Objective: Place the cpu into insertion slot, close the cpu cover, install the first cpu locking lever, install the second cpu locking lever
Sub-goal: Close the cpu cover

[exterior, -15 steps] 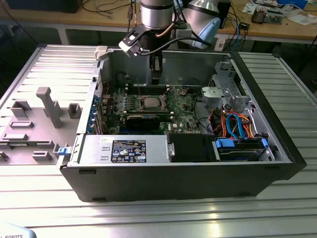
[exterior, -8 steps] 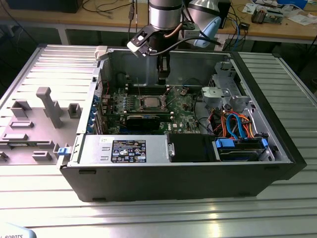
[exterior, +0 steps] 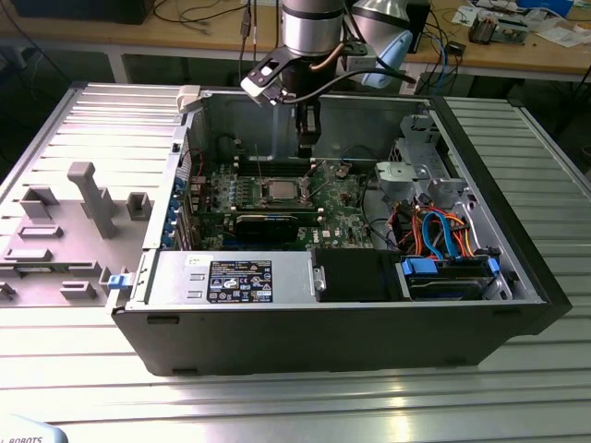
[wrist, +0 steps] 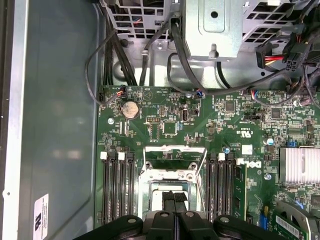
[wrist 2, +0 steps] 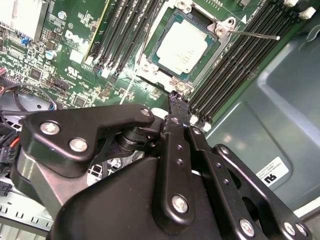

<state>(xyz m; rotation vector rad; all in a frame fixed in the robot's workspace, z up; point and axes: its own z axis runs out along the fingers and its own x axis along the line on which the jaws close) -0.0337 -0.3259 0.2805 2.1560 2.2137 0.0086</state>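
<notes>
In the upper middle of the exterior view, the hand (exterior: 308, 143) hangs inside the open computer case (exterior: 369, 332) on the slatted metal worktop (exterior: 277, 397). It is just above the green board (exterior: 346, 217), its fingers (wrist: 169, 199) narrow, pressed together and holding nothing. The cpu (wrist 2: 186, 45) lies flat in the insertion slot (wrist 2: 152, 70) near the board's middle, silver top showing, while the cpu cover (wrist: 175, 149) stands tilted up off the slot and a thin lever (wrist 2: 250, 35) sticks out beside it.

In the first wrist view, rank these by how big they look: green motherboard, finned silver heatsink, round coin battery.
1. green motherboard
2. finned silver heatsink
3. round coin battery
</notes>
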